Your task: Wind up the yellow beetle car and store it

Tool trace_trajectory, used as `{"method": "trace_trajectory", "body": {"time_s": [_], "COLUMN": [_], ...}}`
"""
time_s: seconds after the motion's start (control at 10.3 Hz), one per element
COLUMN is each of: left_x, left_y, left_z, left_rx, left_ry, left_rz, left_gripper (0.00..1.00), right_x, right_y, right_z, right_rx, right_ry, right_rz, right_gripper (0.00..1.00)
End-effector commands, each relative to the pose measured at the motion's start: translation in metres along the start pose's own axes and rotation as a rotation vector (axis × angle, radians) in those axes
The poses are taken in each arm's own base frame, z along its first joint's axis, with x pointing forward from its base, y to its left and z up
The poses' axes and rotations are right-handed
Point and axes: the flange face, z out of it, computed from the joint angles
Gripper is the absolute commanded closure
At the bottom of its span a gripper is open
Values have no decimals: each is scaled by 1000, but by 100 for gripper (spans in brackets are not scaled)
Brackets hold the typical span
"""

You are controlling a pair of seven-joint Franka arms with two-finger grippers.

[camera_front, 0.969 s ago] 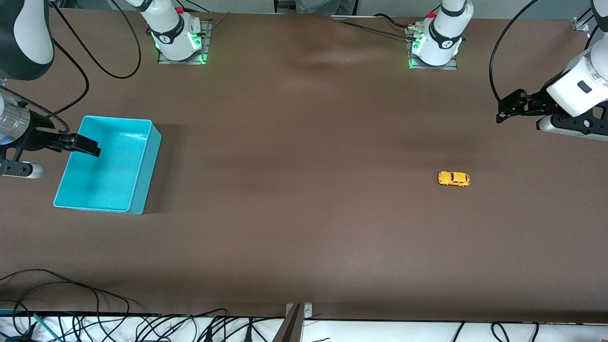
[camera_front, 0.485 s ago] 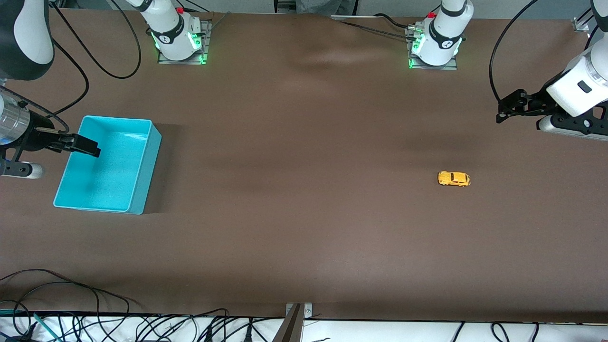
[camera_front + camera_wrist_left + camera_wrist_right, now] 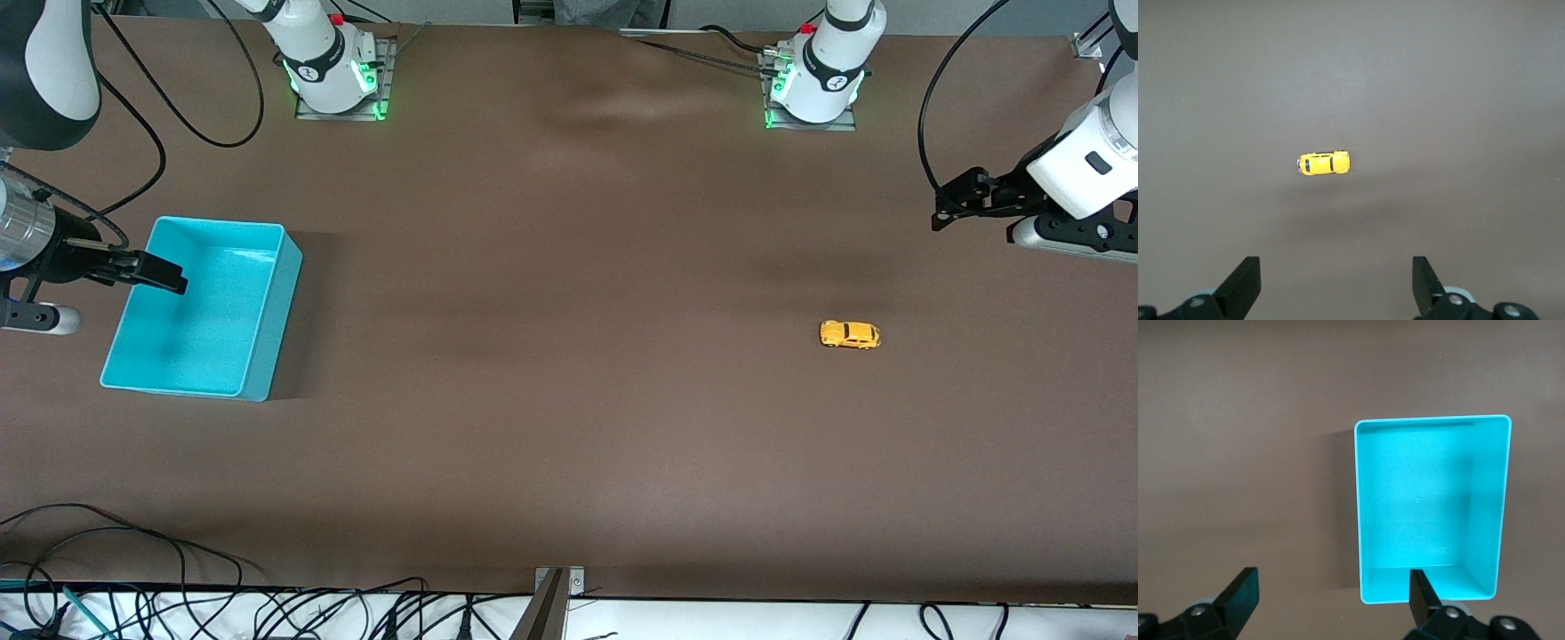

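The yellow beetle car (image 3: 849, 334) stands alone on the brown table toward the left arm's end; it also shows in the left wrist view (image 3: 1323, 163). My left gripper (image 3: 944, 209) hangs over bare table by that end, open and empty, apart from the car; its jaws (image 3: 1336, 270) stand wide. The turquoise bin (image 3: 283, 276) sits empty toward the right arm's end and shows in the right wrist view (image 3: 1431, 421). My right gripper (image 3: 169, 276) hangs over the bin's rim, open and empty (image 3: 1333, 580).
The arm bases (image 3: 333, 76) stand along the table's edge farthest from the front camera. Cables (image 3: 133, 551) lie along the edge nearest the front camera. Wide brown tabletop lies between the car and the bin.
My left gripper has shifted very slightly toward its end of the table. The car, the bin and the right arm have not moved.
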Motion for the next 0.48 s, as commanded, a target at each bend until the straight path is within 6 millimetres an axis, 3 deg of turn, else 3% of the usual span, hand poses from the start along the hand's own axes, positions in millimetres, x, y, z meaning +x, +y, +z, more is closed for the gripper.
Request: {"method": "trace_trajectory", "body": {"time_s": [0.0, 0.39], "left_x": [3, 9], "left_y": [-1, -1], "left_z": [-4, 10], "left_rx": [-25, -30], "left_ry": [-8, -39], "left_rz": [-9, -8], "left_gripper": [0, 0], "right_x": [-2, -2], "right_y": [0, 0], "right_z": [-1, -1], "right_rx": [-3, -3], "right_ry": [7, 7], "right_rz": [10, 10], "right_gripper": [0, 0]}}
